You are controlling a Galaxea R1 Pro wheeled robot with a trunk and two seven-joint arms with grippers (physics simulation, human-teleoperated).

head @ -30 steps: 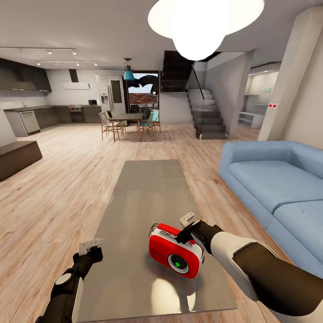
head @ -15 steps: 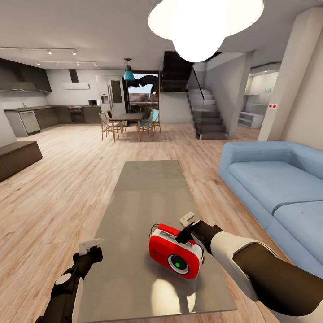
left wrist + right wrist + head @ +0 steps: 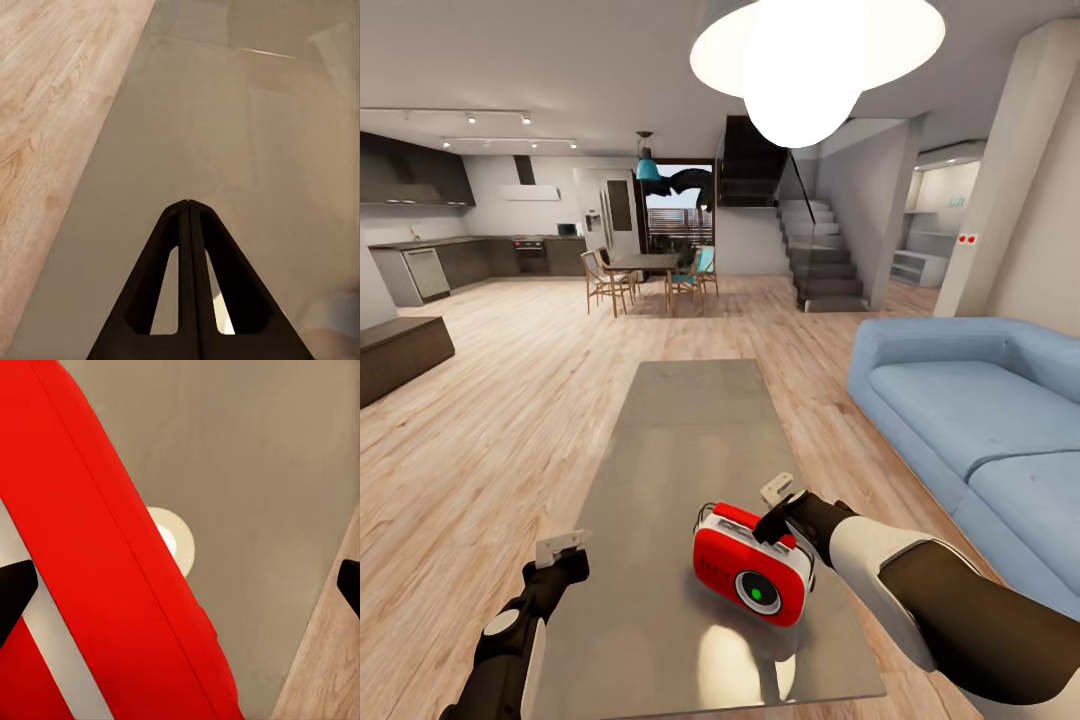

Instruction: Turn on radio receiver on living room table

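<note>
The red radio receiver (image 3: 752, 575) with white sides lies near the front of the long grey table (image 3: 680, 440), its round dial glowing green and facing me. My right gripper (image 3: 768, 528) is right at the radio's top, by the red handle. In the right wrist view the gripper (image 3: 180, 585) is open, its black fingertips (image 3: 15, 594) spread wide on either side of the red handle (image 3: 112, 555). My left gripper (image 3: 568, 566) hovers over the table's left edge, away from the radio. Its fingers (image 3: 188, 225) are pressed together above bare tabletop (image 3: 247, 135).
A blue sectional sofa (image 3: 970, 400) runs along the table's right side. Light wood floor (image 3: 490, 420) lies to the left, with a dark low bench (image 3: 400, 355) further off. A white pendant lamp (image 3: 810, 50) hangs overhead. A dining table with chairs (image 3: 645, 270) stands far back.
The whole picture has shifted down very slightly, so the camera moved. Radio, arms and grippers stand as before.
</note>
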